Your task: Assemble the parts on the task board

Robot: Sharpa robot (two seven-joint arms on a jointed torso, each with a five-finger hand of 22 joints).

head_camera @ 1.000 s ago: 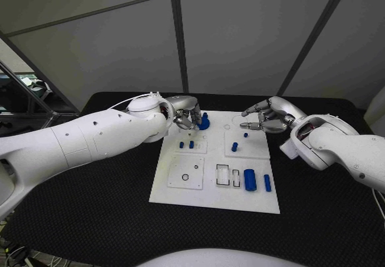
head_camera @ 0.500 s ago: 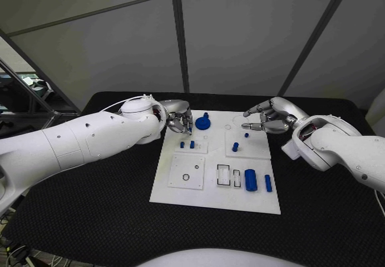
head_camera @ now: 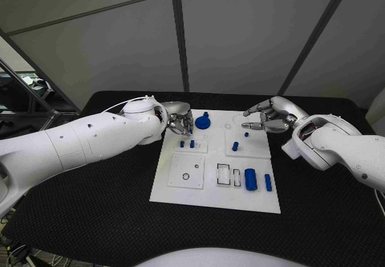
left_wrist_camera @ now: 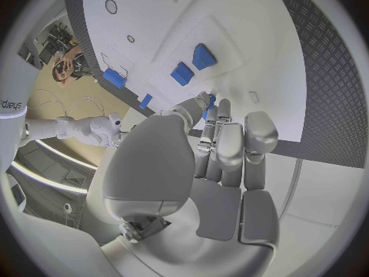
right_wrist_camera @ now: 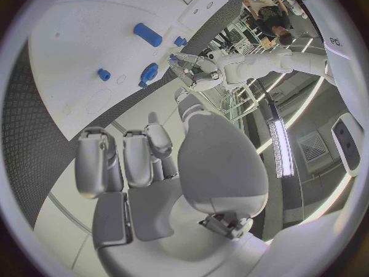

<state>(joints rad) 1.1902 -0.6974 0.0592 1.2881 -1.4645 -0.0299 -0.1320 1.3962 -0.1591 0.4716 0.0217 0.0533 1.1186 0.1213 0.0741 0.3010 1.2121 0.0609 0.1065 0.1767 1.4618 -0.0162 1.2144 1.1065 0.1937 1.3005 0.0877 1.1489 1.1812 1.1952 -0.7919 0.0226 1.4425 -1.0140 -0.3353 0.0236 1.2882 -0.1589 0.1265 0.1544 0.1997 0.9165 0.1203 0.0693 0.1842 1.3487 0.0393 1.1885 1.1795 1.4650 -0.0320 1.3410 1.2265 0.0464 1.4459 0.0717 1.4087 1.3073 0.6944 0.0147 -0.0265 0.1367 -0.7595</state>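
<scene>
The white task board lies in the middle of the black table. A round blue knobbed part stands at the board's far edge. My left hand hovers just left of that part with its fingers nearly shut, holding a small blue piece; the left wrist view has the left hand over the board. Two short blue pegs and a third peg stand further in. Two blue cylinders lie near the right front. My right hand hangs over the far right corner, loosely curled and empty.
A square plate with a round hole and two rectangular slots sit on the board's front half. Black matting surrounds the board. Grey wall panels stand behind the table.
My left hand has drawn back from the round blue part a little to the left. The part stays standing on the board. The right hand has not moved.
</scene>
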